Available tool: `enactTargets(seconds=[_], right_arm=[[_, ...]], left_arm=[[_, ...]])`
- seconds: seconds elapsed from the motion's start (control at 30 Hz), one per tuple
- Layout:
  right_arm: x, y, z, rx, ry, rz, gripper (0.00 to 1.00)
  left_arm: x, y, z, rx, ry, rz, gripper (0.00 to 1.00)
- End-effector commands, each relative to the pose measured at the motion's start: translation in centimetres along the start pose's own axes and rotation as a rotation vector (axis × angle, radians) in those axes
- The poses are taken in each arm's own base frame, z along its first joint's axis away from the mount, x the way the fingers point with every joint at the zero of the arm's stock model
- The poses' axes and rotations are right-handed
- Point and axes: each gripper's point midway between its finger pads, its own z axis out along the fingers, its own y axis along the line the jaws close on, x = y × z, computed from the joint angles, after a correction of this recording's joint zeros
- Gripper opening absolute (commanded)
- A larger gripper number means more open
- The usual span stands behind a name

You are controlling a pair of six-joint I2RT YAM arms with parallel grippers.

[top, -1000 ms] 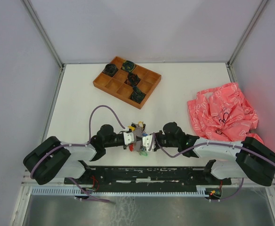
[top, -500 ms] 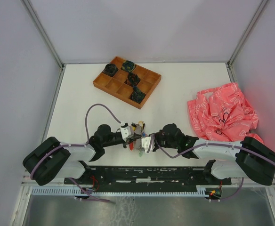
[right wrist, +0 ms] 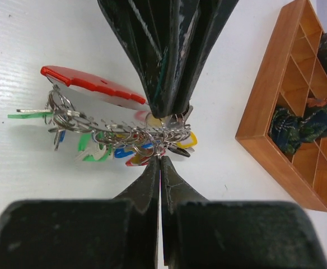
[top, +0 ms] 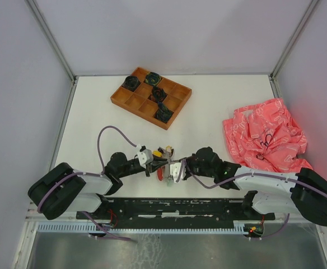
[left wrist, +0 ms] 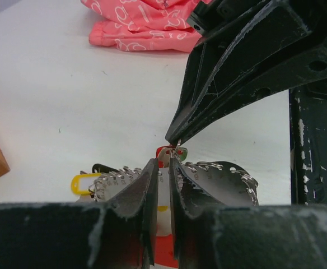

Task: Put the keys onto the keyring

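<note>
While crowding the keys (right wrist: 104, 143) on the keyring (right wrist: 90, 85), left gripper (left wrist: 164, 161) barely parted, right gripper (right wrist: 159, 159) closed; wooden tray (top: 135, 103) beyond.

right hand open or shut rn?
Shut. Right wrist view shows the right hand with fingers pressed together, no gap, tips at the keys; whether it pinches one, cannot tell.

Bright, even light falls from overhead on the white table (top: 208, 106), so shadows under the arms and beside the brown wooden compartment tray (top: 150, 96) are faint and soft. A reddish cast tints the grey wall (top: 320, 162) by the table's right edge. Up close, the left gripper (left wrist: 163, 161) and right gripper (right wrist: 159, 161) blur into black along the bottom edges. The metal keys with coloured plastic tags (right wrist: 113, 143) are sharp, their rings glinting. The crumpled pink cloth (left wrist: 146, 25) looks slightly soft.
</note>
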Motion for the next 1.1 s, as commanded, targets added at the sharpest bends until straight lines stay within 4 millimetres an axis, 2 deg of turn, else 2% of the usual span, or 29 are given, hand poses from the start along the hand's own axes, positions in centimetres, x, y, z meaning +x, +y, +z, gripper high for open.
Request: enactTargets(seconds=[0.0,0.13,0.37,0.73,1.07], right_arm=[[-1.8,-2.1,-1.0,0.024,-0.005,-0.032,0.01],[-2.8,-2.0,-1.3,-0.017,-0.022,-0.052,0.01],[-2.9,-1.7,-1.1,-0.061,-0.010,-0.077,0.01],[-2.9,-1.3,-0.8,-0.082,-0.007,-0.093,0.01],[-3.2,-1.5,-0.7,-0.078,-0.019,-0.097,0.01]], left_arm=[[-2.9,0.9,0.2,-0.032,-0.103,0.047,0.23],[-2.4,1.0,0.4,-0.025,-0.064,0.067,0.31],[-2.0,0.6,1.1,0.034,-0.022,0.079,0.41],[0.1,-0.9,2.5,0.187,0.072,0.051,0.41],[1.5,-1.3,2.9,0.231,0.116,0.028,0.36]])
